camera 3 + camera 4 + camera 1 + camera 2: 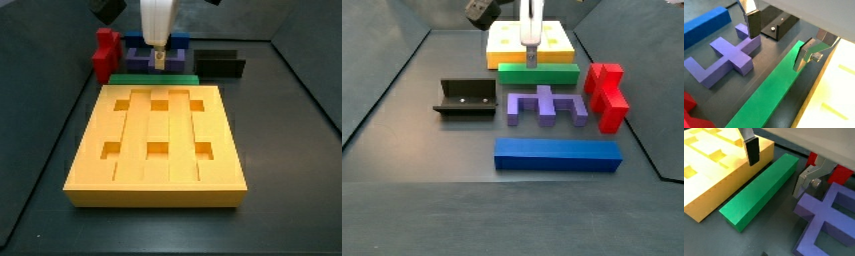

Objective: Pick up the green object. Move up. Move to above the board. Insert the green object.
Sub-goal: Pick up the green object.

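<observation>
Surface: dark grey floor (422,140) inside dark walls.
Fixture (464,98): leftmost in a side view, apart from the blocks.
Green object (539,73): on the floor, close to the board (158,140).
Gripper (531,52): jaws spread apart, above the green object, nothing held.
Purple notched block (545,107): just beside the green object.
Red block (607,93): rightmost.

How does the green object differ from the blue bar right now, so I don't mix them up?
The green object lies close to the board; the blue bar lies apart, beyond the purple notched block. The open end effector hovers above the green object; nothing is near the blue bar. Green versus blue. Both are long plain bars lying flat.
</observation>
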